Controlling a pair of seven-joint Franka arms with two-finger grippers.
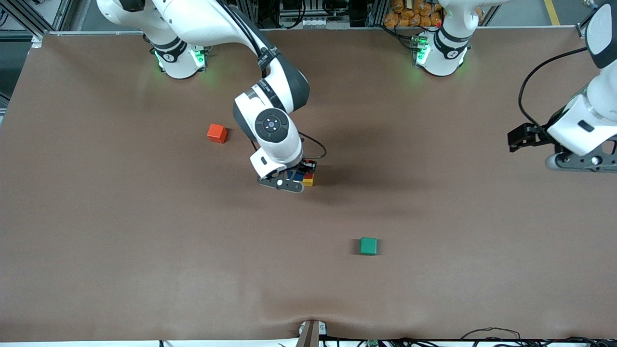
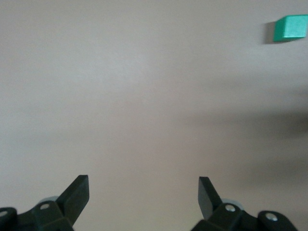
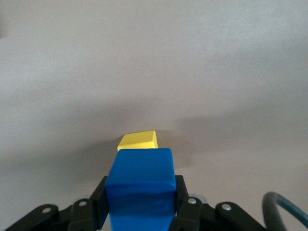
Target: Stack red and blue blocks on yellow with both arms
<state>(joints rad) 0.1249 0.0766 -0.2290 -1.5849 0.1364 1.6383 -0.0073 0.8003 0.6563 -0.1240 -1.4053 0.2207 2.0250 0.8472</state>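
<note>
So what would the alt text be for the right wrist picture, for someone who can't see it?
The right gripper is shut on a blue block, with a yellow block on the brown table just past it.

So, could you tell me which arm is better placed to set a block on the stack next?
The right arm. Its tool is shut on the blue block, right by the yellow cube. The left tool hangs open and empty over bare table at its own end.
</note>
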